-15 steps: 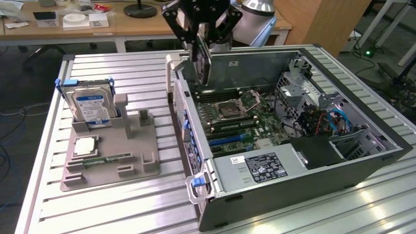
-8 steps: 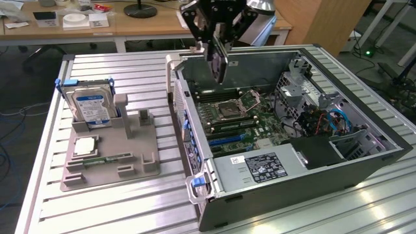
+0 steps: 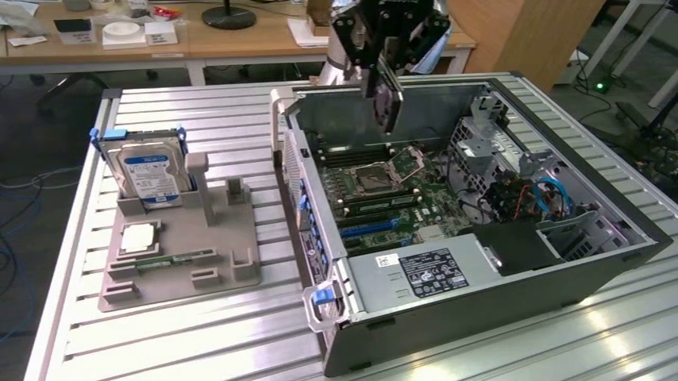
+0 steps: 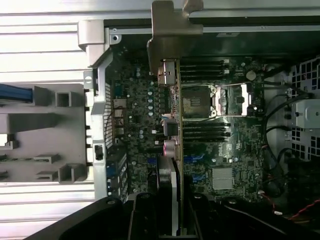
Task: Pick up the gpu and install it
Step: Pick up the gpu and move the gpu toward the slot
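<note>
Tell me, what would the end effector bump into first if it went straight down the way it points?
Most likely the green motherboard inside the open computer case. The gpu it grips hangs below the end effector, so the card's lower edge would touch first. Exactly where is hard to judge.

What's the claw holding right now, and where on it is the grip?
The gpu: the claw pinches its upper edge, and the card hangs down over the open computer case.
</note>
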Controlling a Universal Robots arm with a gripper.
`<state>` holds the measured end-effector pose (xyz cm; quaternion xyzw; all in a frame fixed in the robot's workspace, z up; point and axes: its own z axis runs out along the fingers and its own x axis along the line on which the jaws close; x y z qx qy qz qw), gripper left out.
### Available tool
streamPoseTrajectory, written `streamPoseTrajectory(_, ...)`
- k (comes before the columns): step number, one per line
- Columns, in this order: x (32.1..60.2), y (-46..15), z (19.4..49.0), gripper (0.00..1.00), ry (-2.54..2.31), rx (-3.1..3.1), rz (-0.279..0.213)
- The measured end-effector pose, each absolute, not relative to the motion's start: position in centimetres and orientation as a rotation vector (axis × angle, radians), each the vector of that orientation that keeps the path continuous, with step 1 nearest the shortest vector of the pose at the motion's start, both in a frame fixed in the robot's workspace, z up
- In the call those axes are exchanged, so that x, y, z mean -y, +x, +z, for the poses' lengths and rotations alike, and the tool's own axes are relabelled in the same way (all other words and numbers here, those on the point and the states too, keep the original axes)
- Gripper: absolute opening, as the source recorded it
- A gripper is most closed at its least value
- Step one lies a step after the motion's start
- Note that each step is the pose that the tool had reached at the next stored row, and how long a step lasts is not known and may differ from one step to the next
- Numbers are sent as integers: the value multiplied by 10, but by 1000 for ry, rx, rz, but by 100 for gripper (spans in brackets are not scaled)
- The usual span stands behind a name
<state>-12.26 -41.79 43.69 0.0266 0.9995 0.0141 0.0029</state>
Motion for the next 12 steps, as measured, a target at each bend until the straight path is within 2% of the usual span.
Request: streamPoseTrajectory(12,418,-68,436,28,83,-3134,44)
